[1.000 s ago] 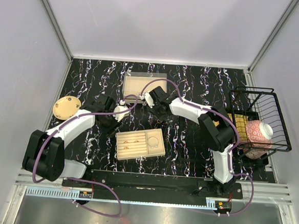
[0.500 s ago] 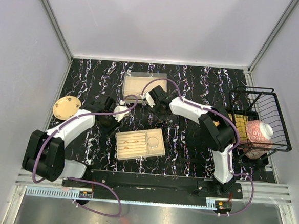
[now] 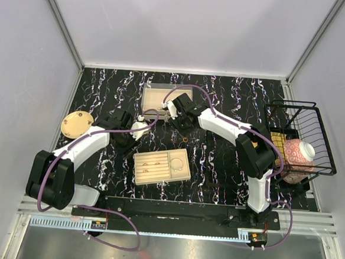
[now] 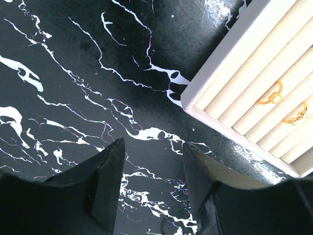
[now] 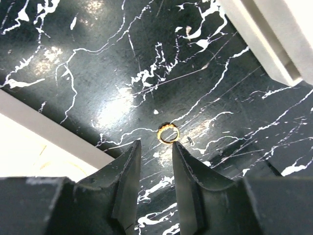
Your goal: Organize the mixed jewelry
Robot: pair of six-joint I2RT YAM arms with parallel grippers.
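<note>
While my right claw (image 5: 155,147) hovers spread just beside a gold ring (image 5: 167,133) on the table (image 5: 73,49), my left claw (image 4: 154,144) gapes empty.

bright, even overhead light; soft white glare on the glossy marbled tabletop (image 5: 113,111); faint shadows, crisp wrist views

the left gripper (image 4: 152,161) points down close over the surface, jaws parted and empty; the right gripper (image 5: 155,152), also pointing down, holds its jaws narrowly apart, gripping nothing.
</note>
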